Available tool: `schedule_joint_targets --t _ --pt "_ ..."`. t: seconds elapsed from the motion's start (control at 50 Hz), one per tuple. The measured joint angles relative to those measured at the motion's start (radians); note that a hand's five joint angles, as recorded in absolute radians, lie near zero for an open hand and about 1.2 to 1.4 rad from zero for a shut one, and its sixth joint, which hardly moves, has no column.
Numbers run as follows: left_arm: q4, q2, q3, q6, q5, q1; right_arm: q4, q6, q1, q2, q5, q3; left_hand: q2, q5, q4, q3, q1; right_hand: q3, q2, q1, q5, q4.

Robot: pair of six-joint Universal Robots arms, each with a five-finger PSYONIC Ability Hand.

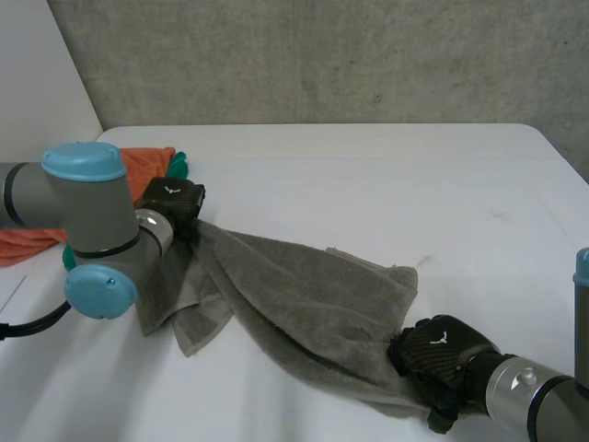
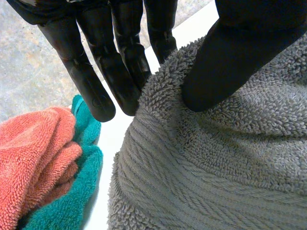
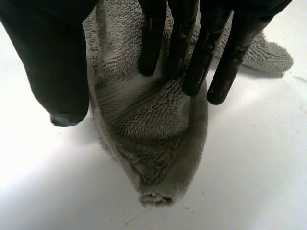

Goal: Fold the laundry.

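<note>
A grey towel [image 1: 313, 295] lies bunched and stretched across the white table [image 1: 386, 184], running from my left hand [image 1: 172, 201] to my right hand [image 1: 437, 353]. In the left wrist view my left hand [image 2: 110, 72] pinches a thick fold of the towel [image 2: 216, 167] between its thumb [image 2: 230, 57] and its straight fingers. In the right wrist view my right hand [image 3: 184, 43] has straight fingers resting on the towel [image 3: 153, 124] close to a corner. Its thumb [image 3: 57, 62] stands apart, over bare table beside the cloth.
An orange cloth [image 1: 138, 166] and a teal cloth [image 1: 178, 166] lie heaped at the table's left edge, just behind my left hand. They lie beside the grey towel, orange cloth [image 2: 33, 153] and teal cloth [image 2: 76, 191]. A concrete wall rises behind the table.
</note>
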Motion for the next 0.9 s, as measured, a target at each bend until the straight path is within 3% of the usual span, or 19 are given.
schedule_joint_targets --t 0.16,0.3,0.46,0.64,0.68,0.8,0.9 --pt "-0.001 0.019 -0.011 -0.002 -0.001 -0.001 -0.058 0.005 0.021 0.004 0.001 0.027 0.000 0.000 0.000 0.000 0.000 0.176 0.174 0.154 0.176 0.182" --pt "-0.007 0.043 -0.027 -0.005 -0.002 0.001 -0.073 0.003 0.041 0.006 0.004 0.032 0.000 0.000 0.000 0.000 0.000 0.523 0.519 0.432 0.532 0.530" --pt "-0.028 0.099 -0.055 -0.002 0.003 0.007 -0.046 -0.008 0.034 -0.050 0.011 -0.058 0.000 0.000 0.000 0.000 0.000 0.534 0.522 0.432 0.540 0.542" --pt "-0.138 0.161 -0.065 -0.001 0.015 0.011 -0.005 -0.050 0.030 -0.082 0.015 -0.322 0.000 0.000 0.000 0.000 0.000 0.534 0.522 0.432 0.540 0.542" --pt "-0.151 0.164 -0.065 -0.001 0.017 0.010 -0.004 -0.054 0.032 -0.061 0.016 -0.363 0.000 0.000 0.000 0.000 0.000 0.534 0.522 0.432 0.540 0.542" --pt "-0.145 0.141 -0.055 -0.008 0.020 0.008 -0.028 -0.055 0.069 0.188 0.090 -0.626 0.000 0.000 0.000 0.000 0.000 0.534 0.522 0.432 0.540 0.542" --pt "-0.042 0.083 -0.023 -0.009 0.011 0.008 -0.114 -0.051 0.094 0.369 0.227 -0.766 0.001 0.000 0.000 0.002 0.000 0.534 0.522 0.432 0.540 0.542"
